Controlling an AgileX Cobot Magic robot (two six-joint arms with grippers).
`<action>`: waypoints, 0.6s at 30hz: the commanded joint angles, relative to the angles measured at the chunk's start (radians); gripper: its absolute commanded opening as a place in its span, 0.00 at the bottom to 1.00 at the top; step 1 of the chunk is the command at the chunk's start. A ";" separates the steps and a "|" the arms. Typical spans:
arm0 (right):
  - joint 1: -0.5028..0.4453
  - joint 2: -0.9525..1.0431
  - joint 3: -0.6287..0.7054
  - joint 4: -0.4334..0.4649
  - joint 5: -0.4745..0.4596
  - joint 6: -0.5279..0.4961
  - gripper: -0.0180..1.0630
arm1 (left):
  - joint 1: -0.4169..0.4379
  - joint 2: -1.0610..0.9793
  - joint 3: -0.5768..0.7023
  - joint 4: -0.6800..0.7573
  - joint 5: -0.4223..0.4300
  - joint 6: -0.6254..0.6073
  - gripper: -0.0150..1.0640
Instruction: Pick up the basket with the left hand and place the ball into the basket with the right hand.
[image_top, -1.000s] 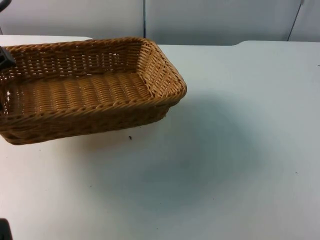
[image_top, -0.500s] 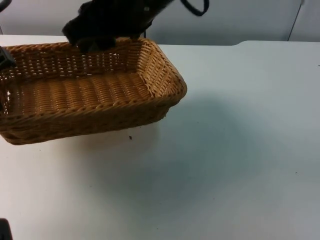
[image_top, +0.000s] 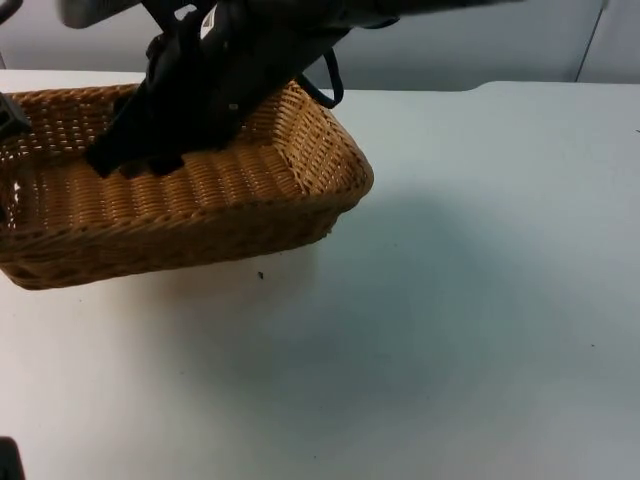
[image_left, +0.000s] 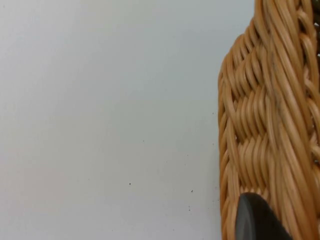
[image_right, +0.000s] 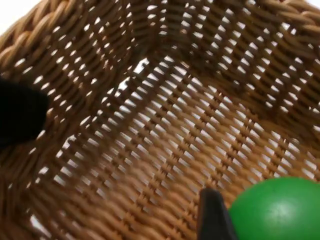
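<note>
The woven wicker basket (image_top: 200, 190) hangs a little above the white table at the left, casting a shadow beneath. My left gripper (image_top: 10, 115) is shut on the basket's left end; its fingertip (image_left: 257, 220) lies against the woven rim (image_left: 270, 125). Coming in from above, my right gripper (image_top: 135, 158) reaches over the basket's inside. It is shut on a green ball (image_right: 280, 210), which sits beside its fingertip (image_right: 212, 215) just above the basket floor (image_right: 165, 160). From the top camera the arm hides the ball.
White table (image_top: 470, 300) stretches free to the right and front of the basket. A grey partition wall (image_top: 450, 40) closes the far edge. A tiny dark speck (image_top: 260, 275) lies near the basket's front side.
My right arm has come into view from above and moved down and left over the basket's inside. The basket and left gripper have stayed put.
</note>
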 joint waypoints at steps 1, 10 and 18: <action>0.005 0.010 -0.014 0.003 -0.051 -0.015 0.01 | 0.004 -0.013 0.001 -0.014 -0.039 -0.014 0.01; 0.005 0.018 -0.017 0.004 -0.137 -0.015 0.30 | 0.004 -0.013 0.001 -0.014 -0.039 -0.014 0.01; 0.005 0.031 -0.017 0.004 -0.164 0.011 0.56 | 0.004 -0.013 0.001 -0.014 -0.039 -0.014 0.01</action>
